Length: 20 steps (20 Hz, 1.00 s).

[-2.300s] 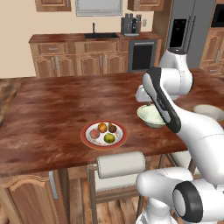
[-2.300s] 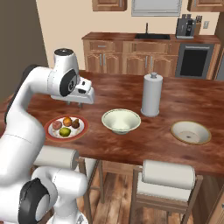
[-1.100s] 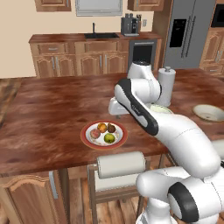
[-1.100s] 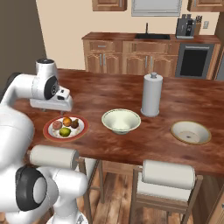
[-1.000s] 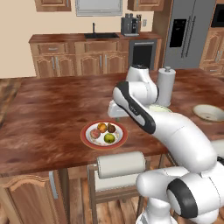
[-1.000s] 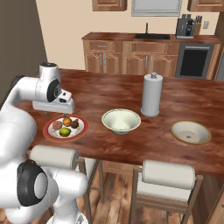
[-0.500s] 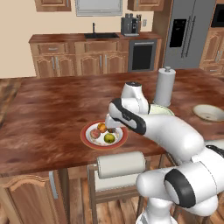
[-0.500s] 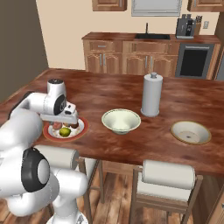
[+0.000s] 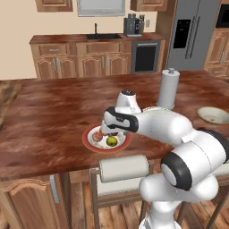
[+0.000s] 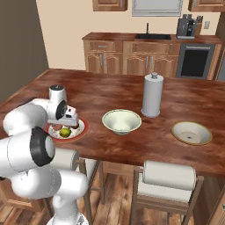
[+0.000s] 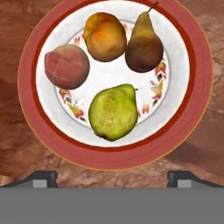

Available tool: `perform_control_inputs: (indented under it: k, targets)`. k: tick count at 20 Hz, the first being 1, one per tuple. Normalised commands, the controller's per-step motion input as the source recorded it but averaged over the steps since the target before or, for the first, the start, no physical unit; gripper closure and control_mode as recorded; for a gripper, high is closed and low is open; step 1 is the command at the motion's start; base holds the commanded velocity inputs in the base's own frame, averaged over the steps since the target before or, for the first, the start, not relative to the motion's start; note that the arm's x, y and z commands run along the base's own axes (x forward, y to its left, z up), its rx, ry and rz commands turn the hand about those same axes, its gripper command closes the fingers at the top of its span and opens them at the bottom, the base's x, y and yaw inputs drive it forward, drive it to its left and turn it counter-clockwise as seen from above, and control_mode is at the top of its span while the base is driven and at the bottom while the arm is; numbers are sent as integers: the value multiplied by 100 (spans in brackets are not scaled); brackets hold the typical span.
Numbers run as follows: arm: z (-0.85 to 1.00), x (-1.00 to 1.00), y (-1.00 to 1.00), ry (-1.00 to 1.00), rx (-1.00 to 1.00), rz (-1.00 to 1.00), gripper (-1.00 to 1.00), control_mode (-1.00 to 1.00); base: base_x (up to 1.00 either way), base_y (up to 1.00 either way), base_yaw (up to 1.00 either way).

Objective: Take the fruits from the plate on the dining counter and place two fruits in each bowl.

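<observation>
Directly over the plate (image 11: 114,153) hangs the hand (image 11: 112,177), its two tips spread wide with nothing between them, looking straight down on all four fruits. Nearest the tips lies the yellow-green pear (image 11: 113,112); beyond it sit the pinkish red peach (image 11: 66,66), the orange fruit (image 11: 105,36) and the dark brown pear (image 11: 144,42), the last two touching. None has been lifted yet, so the task looks to be at its first pick. The yellow-green pear is probably the easiest: light, firm, smooth-skinned and liable to roll, so the tips should close across its broad belly, not its narrow neck. The plate rests near the front edge of the bench (image 9: 53,112), at its left end. To its right stands the cream bowl (image 10: 121,121), then a paper towel roll (image 10: 152,95), with the tan-rimmed bowl (image 10: 191,132) farthest right.
</observation>
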Motion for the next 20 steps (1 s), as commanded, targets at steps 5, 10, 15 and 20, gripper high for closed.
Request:
perform_control_inputs:
  k: [5,10,15,20]
  targets:
    - [-17,14,0,0,0,0,-100,-100,0,0,0]
    - [-37,8,1,0,0,0,-100,-100,0,0,0]
    - [-21,12,5,0,0,0,-100,-100,0,0,0]
    - [0,21,16,3,0,0,-100,-100,0,0,0]
